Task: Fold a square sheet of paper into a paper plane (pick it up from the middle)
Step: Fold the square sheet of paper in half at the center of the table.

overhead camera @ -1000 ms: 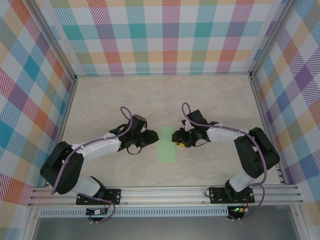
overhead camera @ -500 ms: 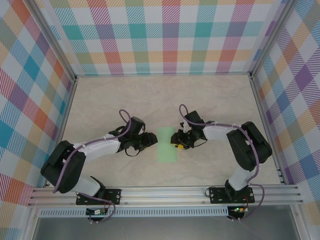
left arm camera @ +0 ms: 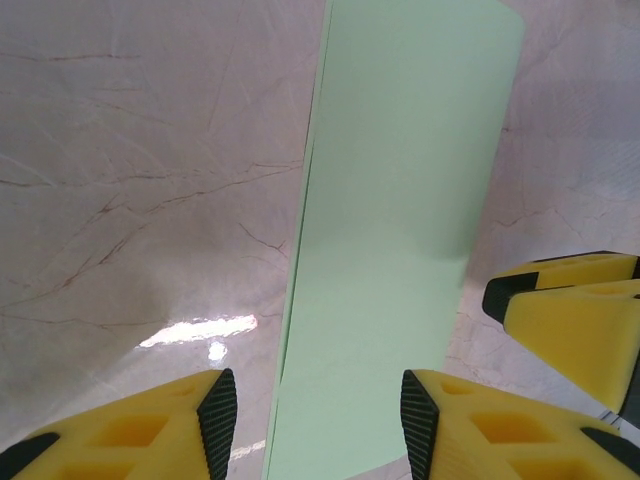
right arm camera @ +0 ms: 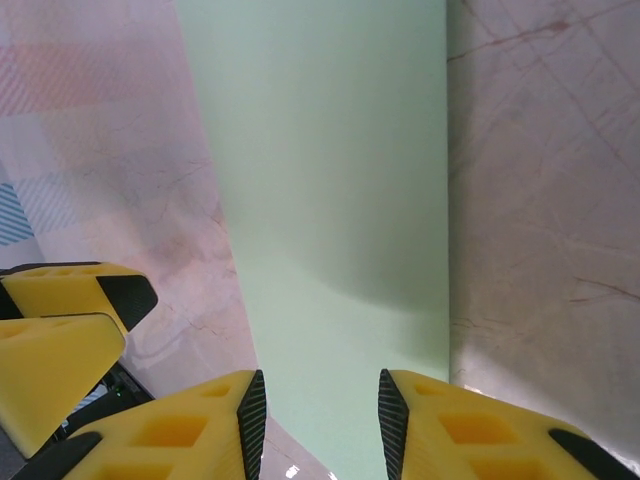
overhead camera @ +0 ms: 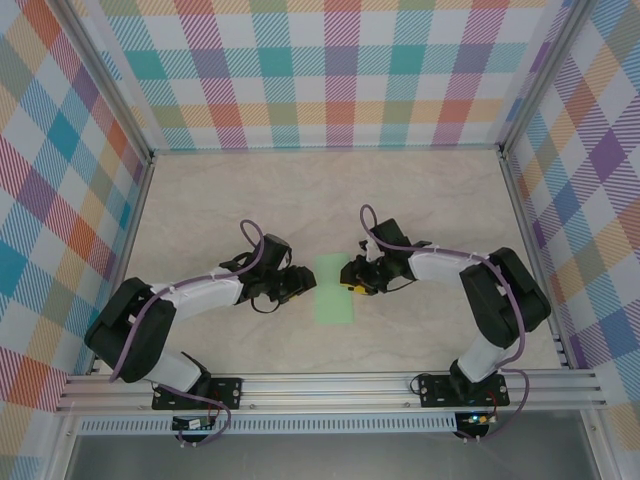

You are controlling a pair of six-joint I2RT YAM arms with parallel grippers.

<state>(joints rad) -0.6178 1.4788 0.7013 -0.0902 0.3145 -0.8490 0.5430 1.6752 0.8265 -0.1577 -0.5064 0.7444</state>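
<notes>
Over the last second my right arm has tucked its elbow in and slid the right gripper a little closer, so it now sits at the right long edge of the thin pale mint-green sheet of paper. The left gripper has barely moved and waits at the opposite long edge. The paper itself has not shifted. It lies flat as a narrow strip near the middle of the table, between the two grippers. In the left wrist view I see two layers along one long edge, so I judge the centre fold is done and the nose folds are still to come.

Neither gripper holds anything. The left gripper's yellow, black-tipped fingers stand apart beside the left long edge of the strip, and the right gripper's fingers stand apart over the sheet as well. To me this looks like lining up for the next crease rather than a pickup.

The glossy beige marble-patterned tabletop throws a bright glare spot beside the paper, which may make its edge hard to read. Pastel plaid walls enclose the cell on three sides, with a ribbed aluminium rail carrying both arm bases.
</notes>
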